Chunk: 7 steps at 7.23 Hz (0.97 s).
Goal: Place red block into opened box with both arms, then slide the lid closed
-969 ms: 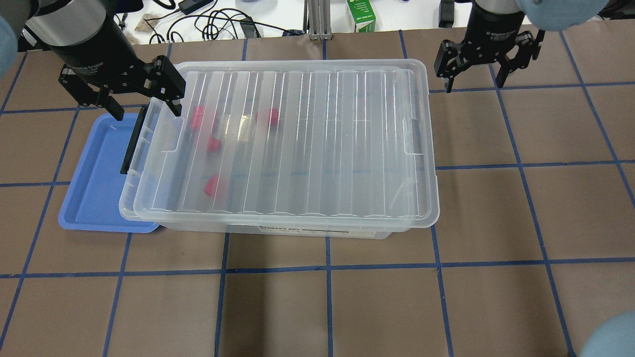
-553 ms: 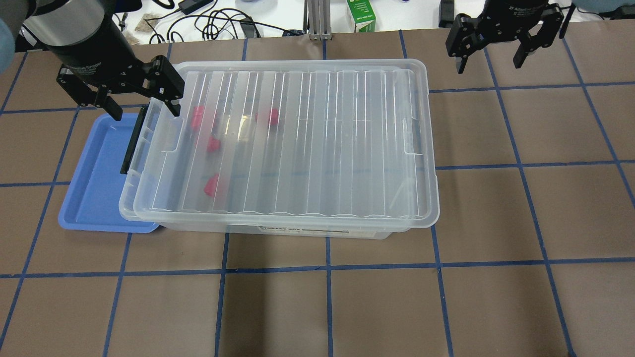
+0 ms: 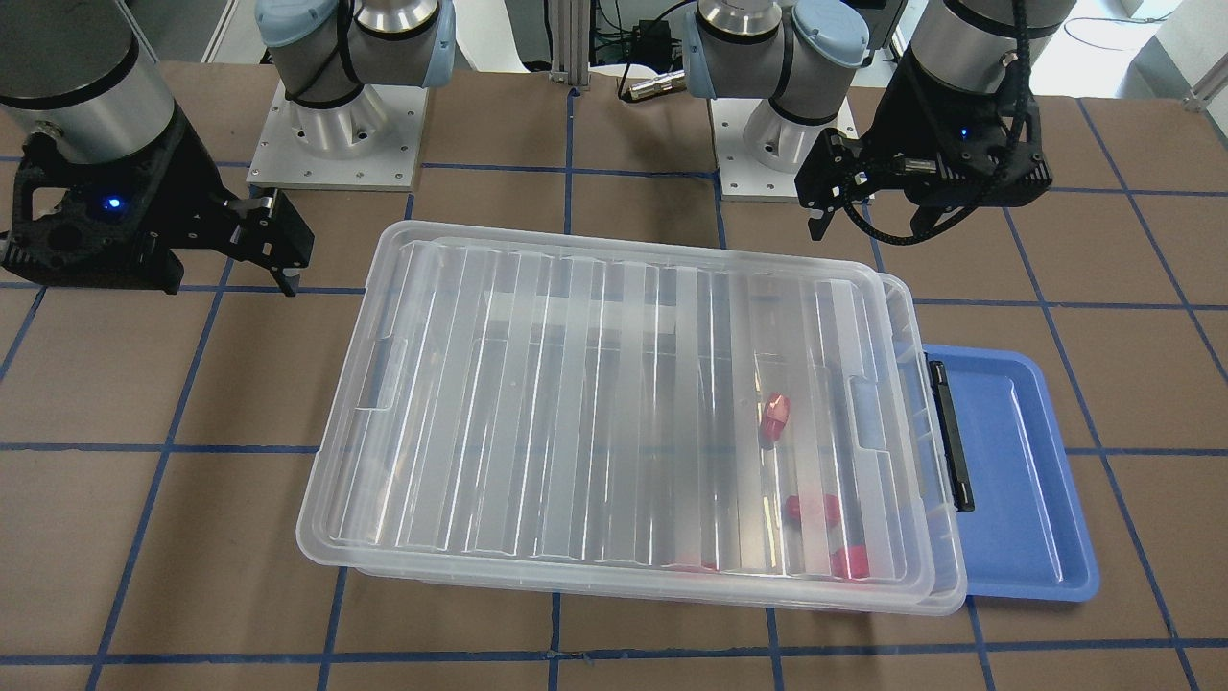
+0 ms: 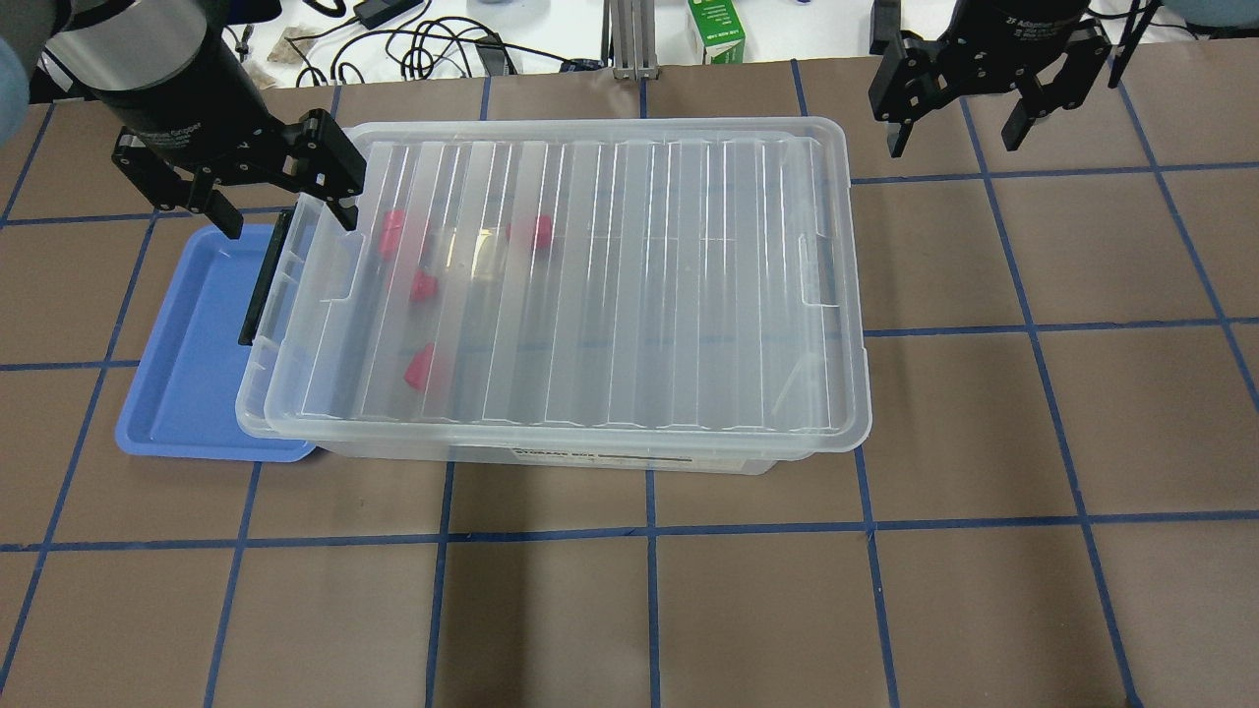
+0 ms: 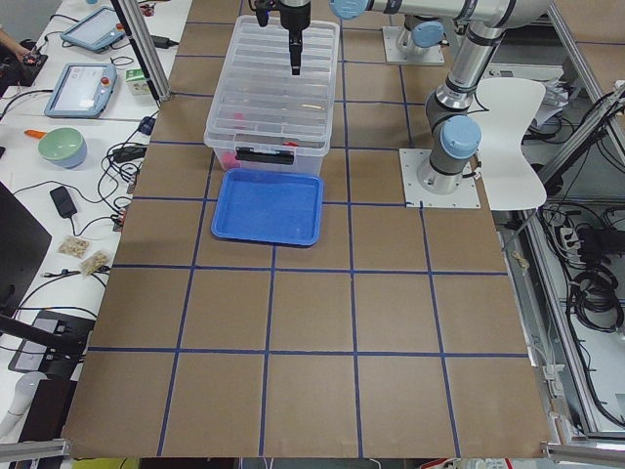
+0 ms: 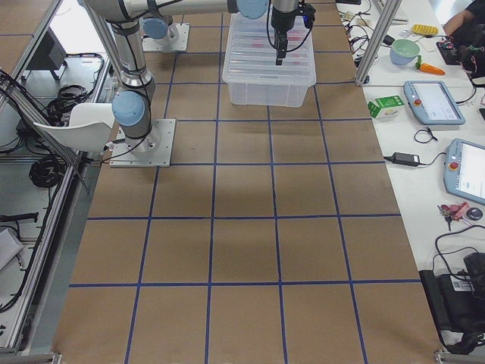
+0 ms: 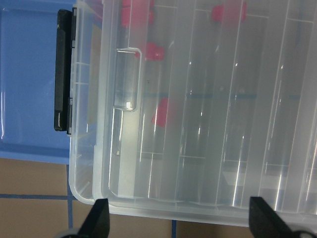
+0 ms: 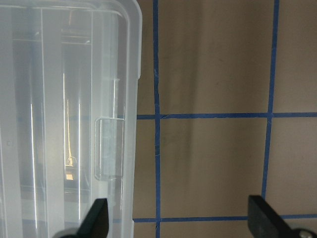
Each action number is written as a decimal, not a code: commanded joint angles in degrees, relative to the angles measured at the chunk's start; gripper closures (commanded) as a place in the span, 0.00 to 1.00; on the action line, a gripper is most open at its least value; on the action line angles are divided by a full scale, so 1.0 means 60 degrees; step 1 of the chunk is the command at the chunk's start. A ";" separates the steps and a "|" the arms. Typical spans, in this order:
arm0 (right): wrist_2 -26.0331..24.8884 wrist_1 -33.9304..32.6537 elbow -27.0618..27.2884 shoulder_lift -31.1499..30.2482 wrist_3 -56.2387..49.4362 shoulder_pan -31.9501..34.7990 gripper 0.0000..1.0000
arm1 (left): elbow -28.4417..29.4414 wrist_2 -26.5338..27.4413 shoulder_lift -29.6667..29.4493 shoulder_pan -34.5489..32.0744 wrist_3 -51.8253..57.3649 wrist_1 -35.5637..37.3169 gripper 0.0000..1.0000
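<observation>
The clear box (image 4: 254, 393) stands at mid-table, with the ribbed lid (image 4: 610, 285) lying on it. The lid sits slightly toward the right, so a narrow strip shows at the left end by the black bar (image 4: 264, 280). Several red blocks (image 4: 423, 286) lie inside near that end, seen through the lid (image 7: 198, 148) and also in the front view (image 3: 773, 418). My left gripper (image 4: 290, 221) hovers open over the box's left far corner, holding nothing. My right gripper (image 4: 954, 143) hangs open and empty over the table beyond the box's right far corner. The right wrist view shows the lid's right end (image 8: 74, 124).
A shallow blue tray (image 4: 187, 354) lies against the box's left end, partly under it. A green carton (image 4: 716, 29) and cables (image 4: 433, 44) sit past the far table edge. Brown table (image 4: 1033, 423) with blue tape lines stretches right of and in front of the box.
My right gripper rose away toward the far edge, then drifted slightly back left. The left gripper, lid and blocks stayed put.
</observation>
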 commanded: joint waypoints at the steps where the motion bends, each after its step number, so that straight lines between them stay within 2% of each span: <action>1: 0.0082 0.0094 0.0436 -0.0057 0.0014 0.0024 0.00 | 0.0002 -0.0012 0.0003 0.0000 0.0000 0.0002 0.00; 7: -0.0108 -0.0038 0.0512 -0.0174 0.0029 0.0010 0.00 | -0.0013 0.0003 0.0003 0.0000 0.0000 0.0002 0.00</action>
